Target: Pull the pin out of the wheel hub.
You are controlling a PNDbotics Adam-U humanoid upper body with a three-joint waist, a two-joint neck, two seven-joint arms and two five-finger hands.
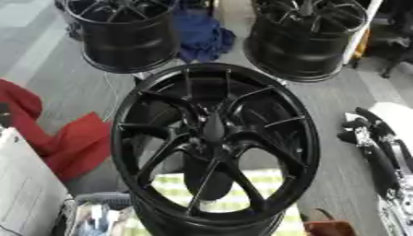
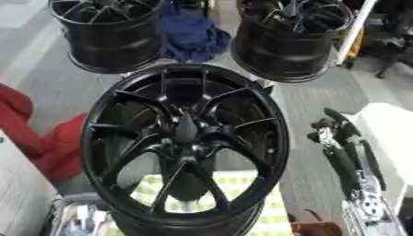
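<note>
One dark tapered pin (image 1: 214,126) stands upright in the centre of the black wheel hub (image 2: 186,148), where the spokes meet. It is seated, so the pull remains to be made.

Your right hand (image 2: 327,124) lies well to the right of the wheel rim (image 1: 310,138), apart from the pin and holding nothing. It is mostly spread. Your left hand shows in no view.

Procedure, as judged from this position:
1. Approach the pin from above the spokes, not through them.
2. Take the pin low on its taper, near the hub face.
3. Draw along the pin's own axis; a sideways pull may bind it.

Clearances: the rim stands between hand and hub, so lift over it. Open floor lies to the right. Two more black wheels (image 1: 129,32) stand beyond, with a blue cloth (image 1: 202,37) between them; a red cloth (image 1: 77,143) lies at left.
</note>
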